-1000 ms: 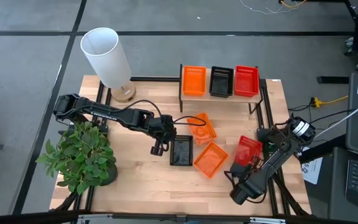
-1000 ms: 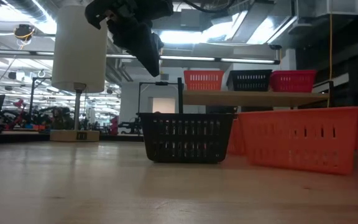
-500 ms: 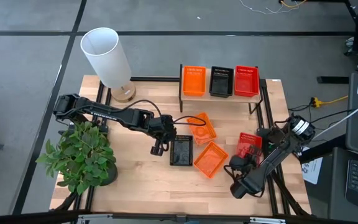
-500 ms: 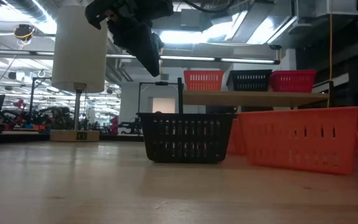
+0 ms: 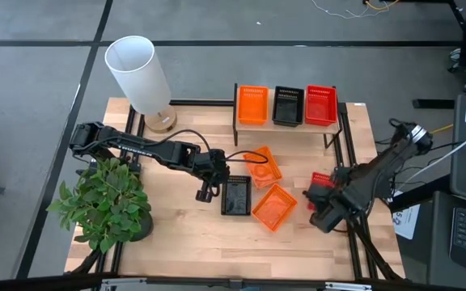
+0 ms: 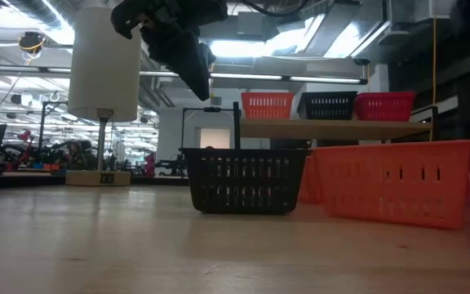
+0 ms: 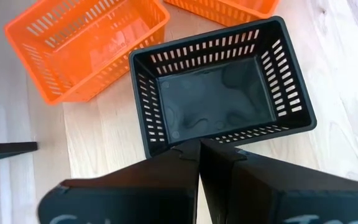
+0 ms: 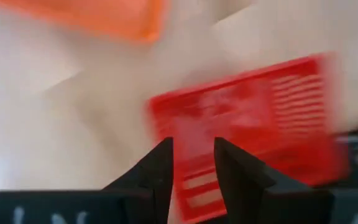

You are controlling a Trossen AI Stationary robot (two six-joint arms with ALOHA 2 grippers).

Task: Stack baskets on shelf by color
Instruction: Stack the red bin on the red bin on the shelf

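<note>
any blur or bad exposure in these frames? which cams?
Right wrist view: heavy motion blur; the red basket and the orange one smear, though the right gripper stays fairly crisp. Left wrist view: sharp on the black basket. Low view: backlit, ceiling lights blown out, the left arm near silhouette. High view: even and sharp.

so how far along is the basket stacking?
Not finished yet: the shelf holds orange, black and red baskets, one spot each. In hand: right gripper is over a red basket, grasp unclear. Left: a black basket below the left gripper, and two orange ones.
</note>
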